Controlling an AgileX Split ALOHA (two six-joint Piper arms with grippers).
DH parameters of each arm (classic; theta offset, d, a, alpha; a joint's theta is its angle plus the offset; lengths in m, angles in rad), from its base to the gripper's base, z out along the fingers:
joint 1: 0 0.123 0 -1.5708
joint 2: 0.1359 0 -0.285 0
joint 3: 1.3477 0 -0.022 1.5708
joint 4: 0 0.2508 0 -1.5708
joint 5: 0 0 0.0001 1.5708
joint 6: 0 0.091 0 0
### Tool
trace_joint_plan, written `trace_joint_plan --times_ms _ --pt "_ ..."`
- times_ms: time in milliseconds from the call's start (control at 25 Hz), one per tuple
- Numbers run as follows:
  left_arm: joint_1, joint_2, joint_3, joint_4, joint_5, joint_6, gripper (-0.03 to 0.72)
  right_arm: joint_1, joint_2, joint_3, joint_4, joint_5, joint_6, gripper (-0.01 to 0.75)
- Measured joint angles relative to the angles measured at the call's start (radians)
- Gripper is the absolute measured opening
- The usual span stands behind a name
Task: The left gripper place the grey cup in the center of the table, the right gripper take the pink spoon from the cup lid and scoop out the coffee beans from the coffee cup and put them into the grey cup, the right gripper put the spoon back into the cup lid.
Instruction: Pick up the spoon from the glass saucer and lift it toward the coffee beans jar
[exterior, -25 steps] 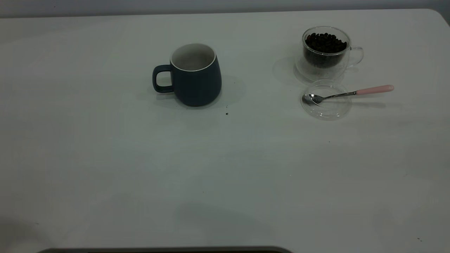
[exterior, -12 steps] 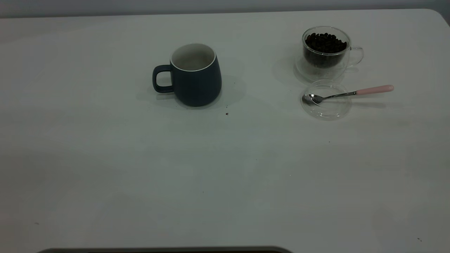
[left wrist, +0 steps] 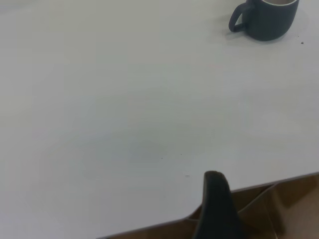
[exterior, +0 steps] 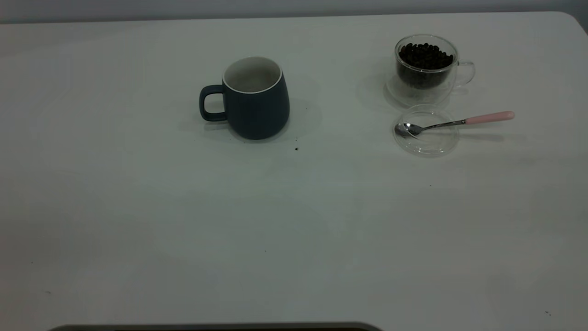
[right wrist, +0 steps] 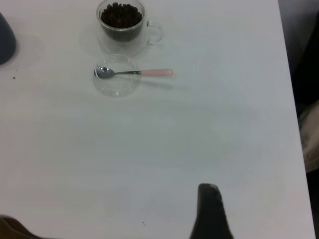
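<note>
The grey cup (exterior: 257,103) stands upright left of the table's (exterior: 294,220) middle, handle pointing left, and no beans show in its white inside. At the far right the coffee cup (exterior: 425,73) holds a heap of coffee beans (exterior: 425,55). Just in front of it lies the cup lid (exterior: 427,138) with the pink spoon (exterior: 459,122) across it, bowl in the lid, handle pointing right. Neither gripper appears in the exterior view. The left gripper (left wrist: 215,199) hangs by the near table edge, far from the grey cup (left wrist: 264,22). The right gripper (right wrist: 209,211) is well short of the spoon (right wrist: 137,72).
A dark speck (exterior: 296,148) lies by the grey cup's base. The table's near edge (left wrist: 249,191) has a brown surface below it. The table's right edge (right wrist: 291,99) runs well to the right of the coffee cup (right wrist: 122,25) and lid (right wrist: 117,84). A dark strip (exterior: 216,327) borders the front.
Faint shadows on the near part of the table have faded away. The grey cup, coffee cup, lid and spoon have not moved.
</note>
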State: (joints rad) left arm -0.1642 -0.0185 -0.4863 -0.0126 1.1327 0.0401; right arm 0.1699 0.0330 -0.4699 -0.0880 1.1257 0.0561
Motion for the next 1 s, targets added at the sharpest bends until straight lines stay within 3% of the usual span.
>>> trace_joint_plan --times_ms 360,1000 --pt "0.135 0.000 0.000 0.000 0.000 -0.001 0.565 0.000 0.000 0.000 0.000 0.000 0.000 0.573" --pt "0.140 0.000 0.000 -0.001 0.000 -0.004 0.565 0.000 -0.005 0.000 0.000 0.000 0.001 0.573"
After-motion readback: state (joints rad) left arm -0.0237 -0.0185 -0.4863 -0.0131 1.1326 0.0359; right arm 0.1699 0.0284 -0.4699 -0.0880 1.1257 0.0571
